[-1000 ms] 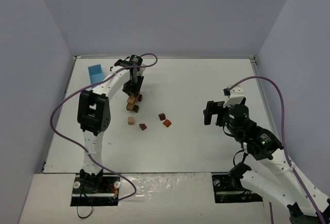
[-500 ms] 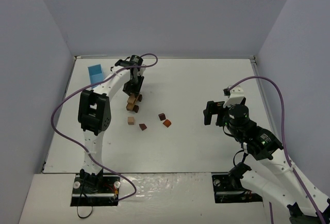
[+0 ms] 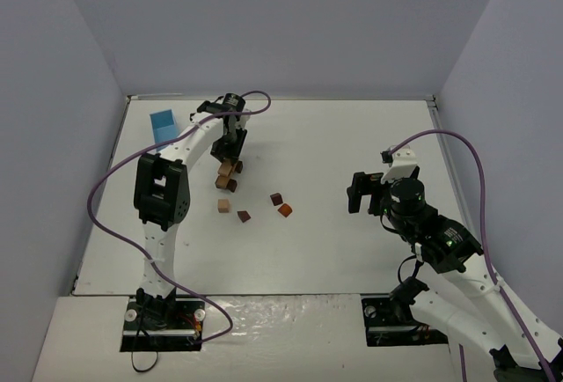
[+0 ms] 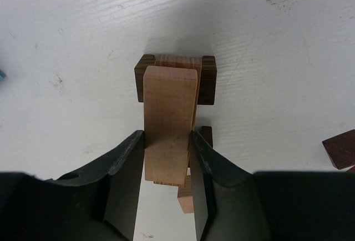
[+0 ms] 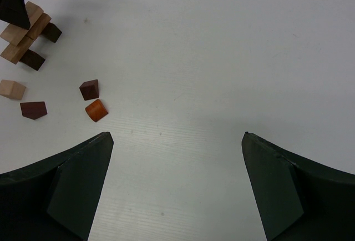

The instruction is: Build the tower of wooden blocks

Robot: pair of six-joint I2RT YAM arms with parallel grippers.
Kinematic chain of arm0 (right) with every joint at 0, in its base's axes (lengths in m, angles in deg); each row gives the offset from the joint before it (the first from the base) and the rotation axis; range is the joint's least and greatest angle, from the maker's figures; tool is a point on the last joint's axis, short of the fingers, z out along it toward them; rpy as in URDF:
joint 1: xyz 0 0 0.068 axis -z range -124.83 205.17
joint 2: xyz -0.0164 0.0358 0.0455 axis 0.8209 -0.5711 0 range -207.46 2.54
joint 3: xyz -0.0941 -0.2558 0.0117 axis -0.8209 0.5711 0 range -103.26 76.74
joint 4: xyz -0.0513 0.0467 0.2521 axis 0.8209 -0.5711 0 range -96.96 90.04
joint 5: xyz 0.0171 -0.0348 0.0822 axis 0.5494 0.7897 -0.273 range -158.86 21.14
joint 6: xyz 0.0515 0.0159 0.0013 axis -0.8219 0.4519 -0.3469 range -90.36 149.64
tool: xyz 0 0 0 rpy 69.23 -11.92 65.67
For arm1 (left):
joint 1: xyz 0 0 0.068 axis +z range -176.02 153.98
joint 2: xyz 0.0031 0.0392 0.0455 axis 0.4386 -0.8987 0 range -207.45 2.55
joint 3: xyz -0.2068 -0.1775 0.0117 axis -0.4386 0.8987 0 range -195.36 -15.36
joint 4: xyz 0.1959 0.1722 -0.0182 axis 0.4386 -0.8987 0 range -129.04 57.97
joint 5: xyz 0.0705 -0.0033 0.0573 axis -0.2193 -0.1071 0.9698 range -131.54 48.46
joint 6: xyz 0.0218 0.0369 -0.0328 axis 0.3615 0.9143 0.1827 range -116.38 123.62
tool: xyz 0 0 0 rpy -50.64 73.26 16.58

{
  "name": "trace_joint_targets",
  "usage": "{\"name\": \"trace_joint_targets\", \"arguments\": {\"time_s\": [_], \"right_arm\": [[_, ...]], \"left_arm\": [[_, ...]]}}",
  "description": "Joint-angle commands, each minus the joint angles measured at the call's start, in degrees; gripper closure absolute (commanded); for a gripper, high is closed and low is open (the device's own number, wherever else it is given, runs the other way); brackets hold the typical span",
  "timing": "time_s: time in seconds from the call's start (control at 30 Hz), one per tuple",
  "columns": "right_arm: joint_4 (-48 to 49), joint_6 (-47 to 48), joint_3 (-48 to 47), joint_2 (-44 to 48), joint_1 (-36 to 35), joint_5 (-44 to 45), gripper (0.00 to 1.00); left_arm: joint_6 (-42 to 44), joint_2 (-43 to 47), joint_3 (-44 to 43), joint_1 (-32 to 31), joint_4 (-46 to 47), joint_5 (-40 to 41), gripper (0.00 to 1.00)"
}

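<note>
Pinching a tan bar (image 4: 169, 102) with the left gripper (image 4: 166, 141), long axis out along the fingers, over the tower (image 4: 208, 80) at the table's (image 3: 352, 135) far left, with the right gripper (image 5: 176, 135) spread empty, well apart

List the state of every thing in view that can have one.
Tower of tan and dark brown wooden blocks: standing, unfinished.
Left end effector: shut on the light tan wooden bar.
Light tan wooden bar: gripped, above the tower.
Right end effector: open, empty.
Light tan wooden cube: lying loose.
Two dark brown wooden pieces: lying loose.
Reddish-orange wooden piece: lying loose.
Light blue rectangular box: untouched.
</note>
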Motion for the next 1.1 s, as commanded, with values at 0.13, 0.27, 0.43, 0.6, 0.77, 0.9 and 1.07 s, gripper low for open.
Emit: {"name": "trace_joint_targets", "arguments": {"time_s": [0.13, 0.27, 0.43, 0.6, 0.77, 0.9, 1.07], "right_arm": [[3.39, 0.68, -0.4, -0.07, -0.18, 1.41, 0.0], [3.32, 0.67, -0.4, 0.02, -0.18, 1.33, 0.0], [3.39, 0.6, -0.4, 0.01, -0.18, 1.41, 0.0], [3.39, 0.56, -0.4, 0.16, -0.18, 1.36, 0.0], [3.39, 0.59, -0.4, 0.11, -0.18, 1.29, 0.0], [3.39, 0.52, -0.4, 0.19, -0.18, 1.25, 0.0], [3.39, 0.45, -0.4, 0.19, -0.18, 1.15, 0.0]], "left_arm": [[1.0, 0.91, -3.27, -0.29, -0.57, 0.21, 0.98], [1.17, 0.82, -3.26, -0.29, -0.57, 0.22, 0.98], [0.98, 0.81, -3.19, -0.29, -0.47, 0.21, 0.97], [0.37, 0.74, -3.23, -0.35, -0.43, 0.21, 0.97], [0.12, 0.65, -3.22, -0.38, -0.45, -1.14, 0.97], [0.2, 0.65, -3.32, -0.61, -0.49, -1.27, 0.97], [0.16, 0.47, -3.3, -0.77, -0.49, -1.07, 0.97]]}}
